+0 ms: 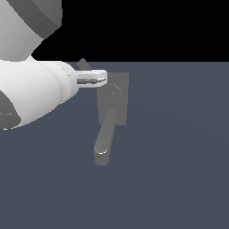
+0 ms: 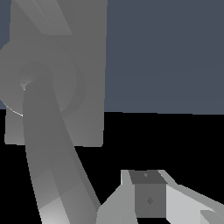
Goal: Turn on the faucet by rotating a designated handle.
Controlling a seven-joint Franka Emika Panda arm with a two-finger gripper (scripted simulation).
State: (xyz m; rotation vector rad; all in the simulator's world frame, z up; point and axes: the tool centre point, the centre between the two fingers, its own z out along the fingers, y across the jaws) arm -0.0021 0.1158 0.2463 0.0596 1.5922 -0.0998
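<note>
**A:** What filled the left side of the exterior view?

**B:** The glossy white robot arm (image 1: 31, 89) took up the upper left of the frame. Its tool (image 1: 96, 78) reached rightward from it, with pale fingers (image 1: 91, 81) ending just at the upper left corner of the faucet's base plate (image 1: 123, 85).

**A:** Was the tool released or clenched?

**B:** I could not tell. The fingers overlapped in that view, and the wrist view showed only one finger (image 2: 148, 197) at the lower edge of the frame, with nothing between the pads.

**A:** And where was the faucet?

**B:** The faucet (image 1: 112, 100) sat near the centre of the exterior view, slightly left of the middle, on the dark blue-grey surface (image 1: 179, 156). Its flat grey plate stood upright on the surface, with a round hub (image 1: 114, 92) on it. A thick rounded spout (image 1: 105, 138) ran from the hub down toward the lower left, ending in a shiny tip.

**A:** Could the handle be seen?

**B:** Only partly. A thin dark bar, the handle (image 1: 82, 64), showed just above the tool, mostly hidden behind it. Whether the tool touched it was unclear.
</note>
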